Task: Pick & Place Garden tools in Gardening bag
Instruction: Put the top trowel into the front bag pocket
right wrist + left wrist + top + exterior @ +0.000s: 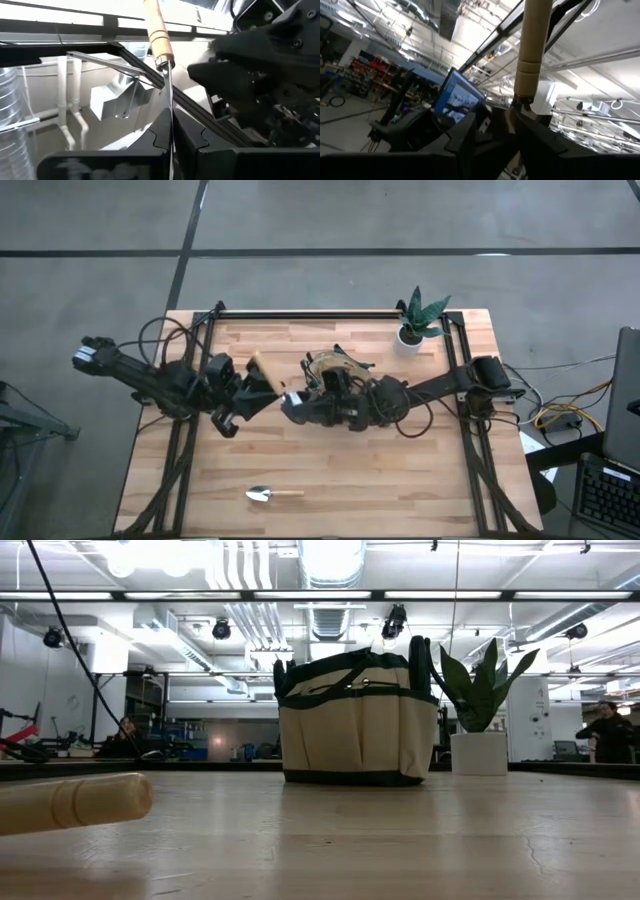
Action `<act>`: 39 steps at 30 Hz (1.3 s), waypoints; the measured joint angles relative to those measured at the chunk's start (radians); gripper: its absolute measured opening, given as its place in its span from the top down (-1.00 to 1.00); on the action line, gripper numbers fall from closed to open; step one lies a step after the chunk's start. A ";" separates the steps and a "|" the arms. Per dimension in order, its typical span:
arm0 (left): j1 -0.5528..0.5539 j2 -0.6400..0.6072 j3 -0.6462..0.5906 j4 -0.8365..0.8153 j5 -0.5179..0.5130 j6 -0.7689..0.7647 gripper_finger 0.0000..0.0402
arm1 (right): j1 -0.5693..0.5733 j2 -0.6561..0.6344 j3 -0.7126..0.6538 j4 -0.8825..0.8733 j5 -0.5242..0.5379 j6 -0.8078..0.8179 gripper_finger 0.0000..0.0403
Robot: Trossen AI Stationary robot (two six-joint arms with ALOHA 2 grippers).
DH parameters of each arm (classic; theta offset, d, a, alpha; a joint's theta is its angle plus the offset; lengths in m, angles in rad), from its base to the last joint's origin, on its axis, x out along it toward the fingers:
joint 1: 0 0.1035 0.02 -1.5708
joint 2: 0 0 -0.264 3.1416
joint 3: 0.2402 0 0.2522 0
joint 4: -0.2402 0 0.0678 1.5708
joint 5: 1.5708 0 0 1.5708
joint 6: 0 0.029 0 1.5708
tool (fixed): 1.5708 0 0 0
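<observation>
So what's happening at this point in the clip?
The two arms are passing a wooden-handled trowel above mid-table. The right gripper is shut on its metal blade, while the left gripper stands by the handle end. The gardening bag stands beside them, near the potted plant. A second trowel lies at the table's front edge.

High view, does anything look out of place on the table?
Nothing is spilled or broken. One trowel lies alone near the table's front edge, far from the bag; another trowel is pinched by its blade in the right gripper.
</observation>
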 joint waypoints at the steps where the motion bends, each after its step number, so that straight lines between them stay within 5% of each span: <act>1: 0.000 -0.008 0.000 -0.020 0.001 -0.007 0.29 | -0.001 -0.007 -0.001 -0.018 -0.004 0.003 0.96; 9: -0.001 -0.128 0.000 -0.278 0.009 -0.055 0.29 | 0.000 -0.102 -0.004 -0.287 -0.077 -0.025 0.96; 18: -0.001 -0.281 0.000 -0.644 -0.021 -0.203 0.29 | 0.000 -0.379 0.016 -1.148 -0.059 -0.220 0.96; 25: -0.001 -0.355 0.000 -0.824 -0.265 -0.289 0.29 | -0.001 -0.528 0.107 -1.805 0.126 -0.289 0.96; 32: -0.001 -0.352 0.000 -0.839 -0.407 -0.281 0.29 | -0.001 -0.503 0.243 -2.156 0.231 -0.360 0.96; 39: 0.000 -0.354 0.000 -0.855 -0.422 -0.248 0.29 | -0.001 -0.378 0.408 -2.468 0.232 -0.369 0.96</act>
